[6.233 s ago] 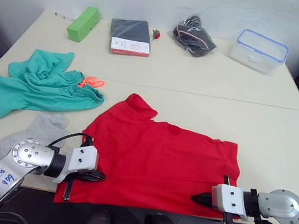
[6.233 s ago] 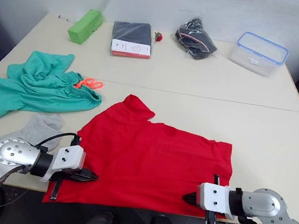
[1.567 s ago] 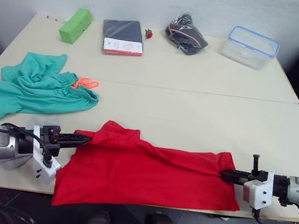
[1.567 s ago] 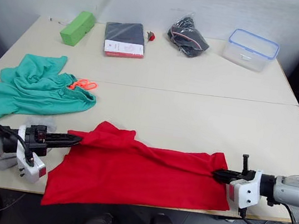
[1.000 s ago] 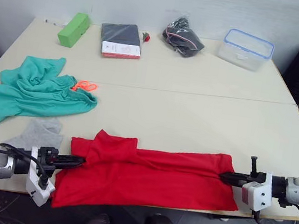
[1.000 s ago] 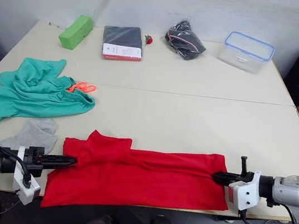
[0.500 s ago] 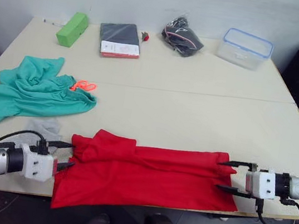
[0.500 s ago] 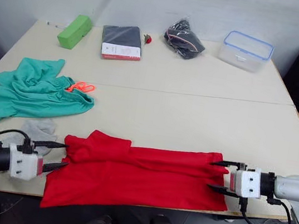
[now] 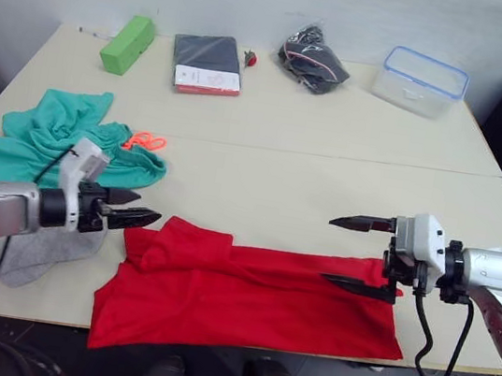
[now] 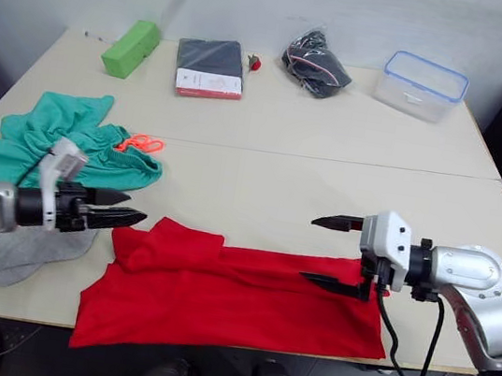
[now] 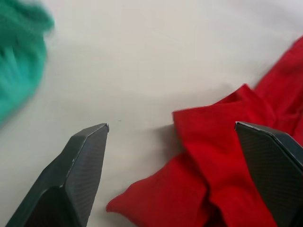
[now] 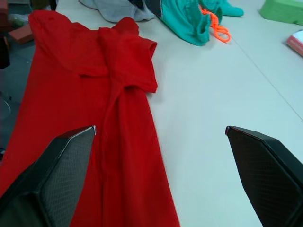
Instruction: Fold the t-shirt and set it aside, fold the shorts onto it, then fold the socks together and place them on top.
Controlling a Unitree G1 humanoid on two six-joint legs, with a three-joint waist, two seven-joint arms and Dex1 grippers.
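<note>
Even, soft indoor light falls over the table (image 9: 335,134), bright enough that the cream top looks slightly washed out toward the far edge. Shadows are faint and short: a thin dark rim lies under the t-shirt (image 9: 254,293) fold in the left wrist view. No hard glare shows, though the lidded box (image 9: 423,79) may carry a weak sheen. The left wrist view is soft, with the shorts (image 11: 19,61) smeared into a blur. The right wrist view is sharper, its near fingers (image 12: 52,175) slightly out of focus.
</note>
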